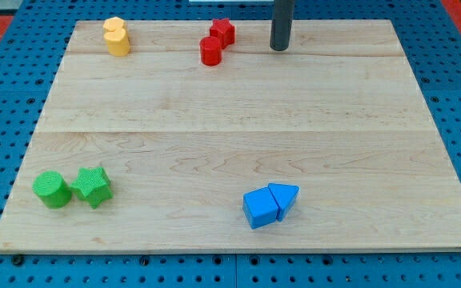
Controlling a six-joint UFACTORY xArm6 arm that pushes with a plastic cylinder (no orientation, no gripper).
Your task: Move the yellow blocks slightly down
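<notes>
Presently no claw to release or clench, only my tip [279, 48] touching nothing. Well off to its view-left, past the red blocks [216, 42], sit the two yellow blocks [117, 37], touching, at about the tip's height. Needs getting above them before pushing down.

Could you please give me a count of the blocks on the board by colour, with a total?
Yellow: 2, touching, at and
Red: 2, at and
Green: 2, a cylinder and a star
Blue: 2, a cube and a triangle
Total: 8
My tip is right of the reds.
</notes>
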